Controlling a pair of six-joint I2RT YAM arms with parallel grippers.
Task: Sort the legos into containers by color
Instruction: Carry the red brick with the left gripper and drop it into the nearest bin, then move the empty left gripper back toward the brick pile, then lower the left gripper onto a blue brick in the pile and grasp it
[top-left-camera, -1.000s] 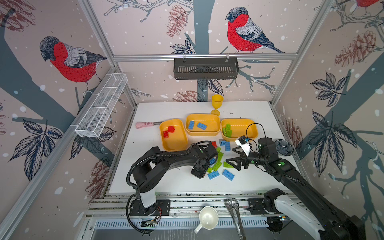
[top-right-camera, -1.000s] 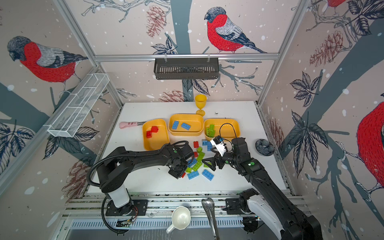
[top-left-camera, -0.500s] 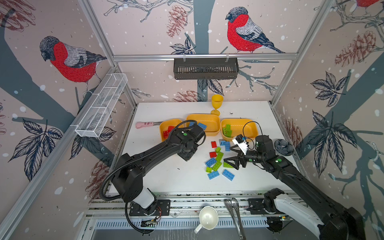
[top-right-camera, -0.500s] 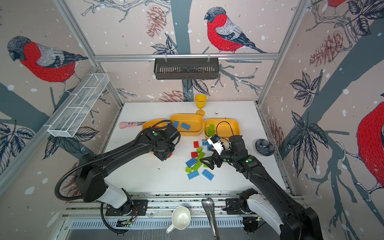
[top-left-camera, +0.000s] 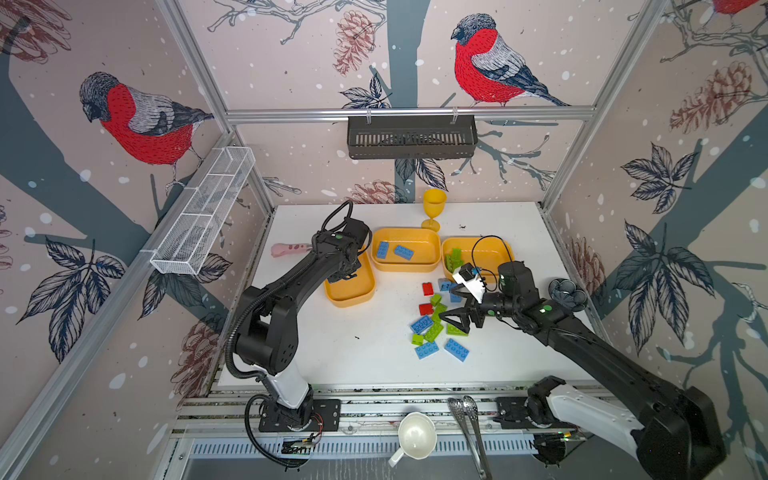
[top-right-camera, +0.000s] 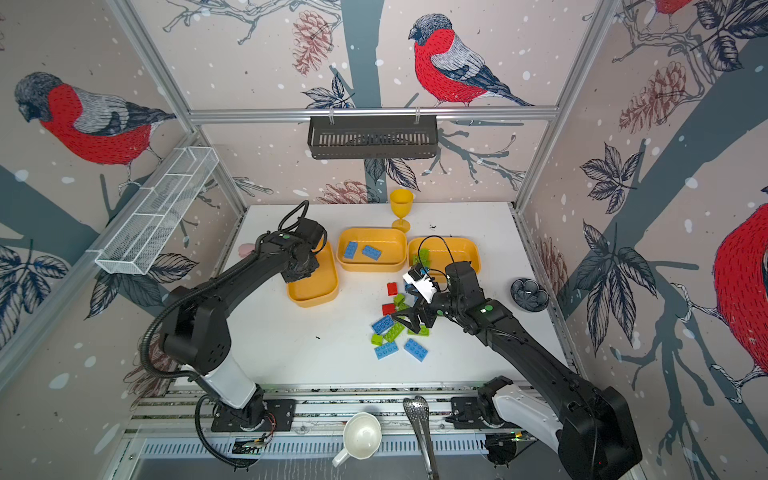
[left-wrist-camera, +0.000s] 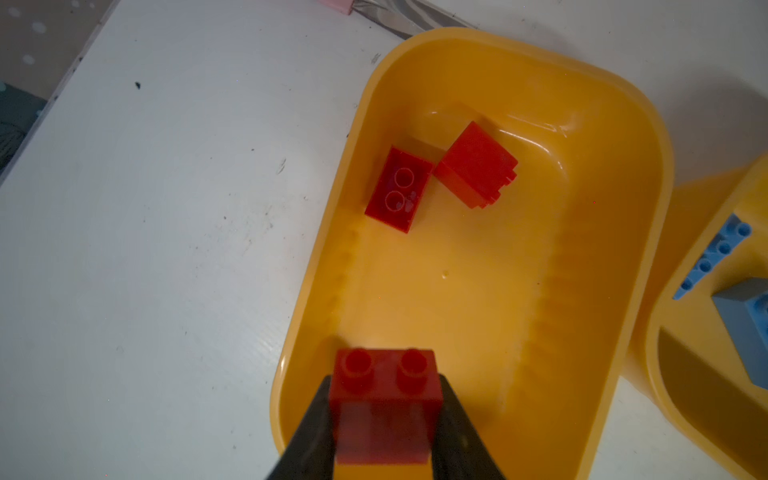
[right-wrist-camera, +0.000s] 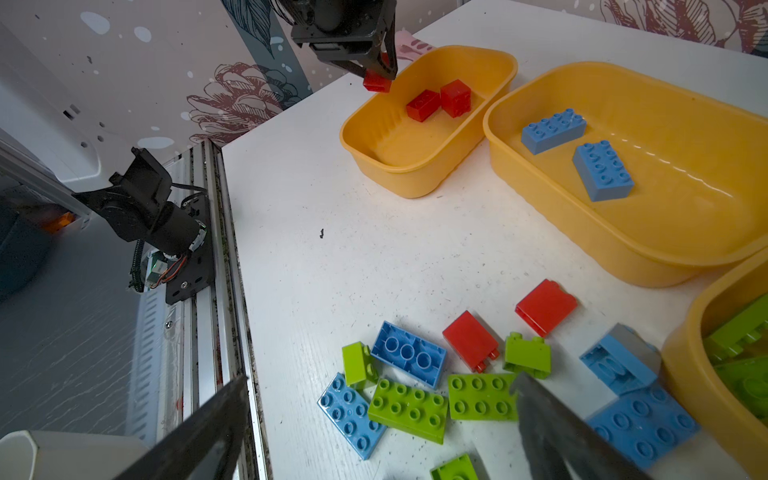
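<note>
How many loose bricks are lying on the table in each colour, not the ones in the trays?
Red bricks: 2
Blue bricks: 5
Green bricks: 5
Total: 12 loose bricks in view

Both top views look steeply down from high above the desk's (top-left-camera: 332, 357) front edge, covering all of it. The left wrist view hangs close over the leftmost yellow-orange tray (left-wrist-camera: 457, 291). The right wrist view, low above the loose legos (right-wrist-camera: 409, 409), faces that same tray.
</note>
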